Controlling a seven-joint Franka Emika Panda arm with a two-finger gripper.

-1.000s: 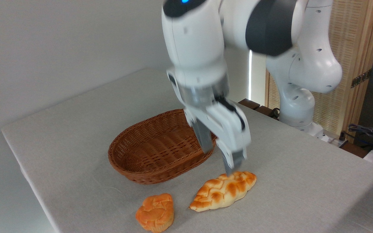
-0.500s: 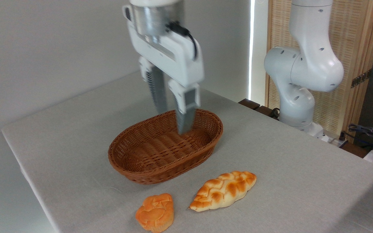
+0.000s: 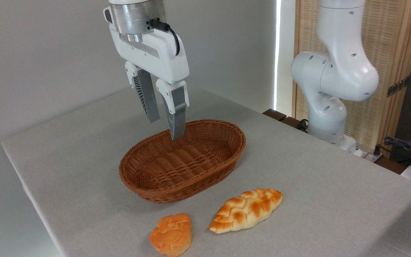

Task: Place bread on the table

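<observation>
The elongated braided golden-brown bread [image 3: 246, 210] lies flat on the grey cloth-covered worktop [image 3: 319, 185], just in front of the brown oval wicker basket [image 3: 183, 159]. A small round orange bun [image 3: 171, 234] sits in front of the basket too. The white gripper [image 3: 163, 125] hangs above the basket's rear rim, fingers [image 3: 175, 114] parted and empty.

The arm [image 3: 337, 71] runs out of the top edge, so the link between its base column and the wrist above the hand [image 3: 164, 126] is unseen. The bench [image 3: 334, 200] is cut off at the bottom and right edges. The orange bun [image 3: 171, 234] nearly touches the bottom edge. Cables [image 3: 405, 144] at far right are too small to make out.
</observation>
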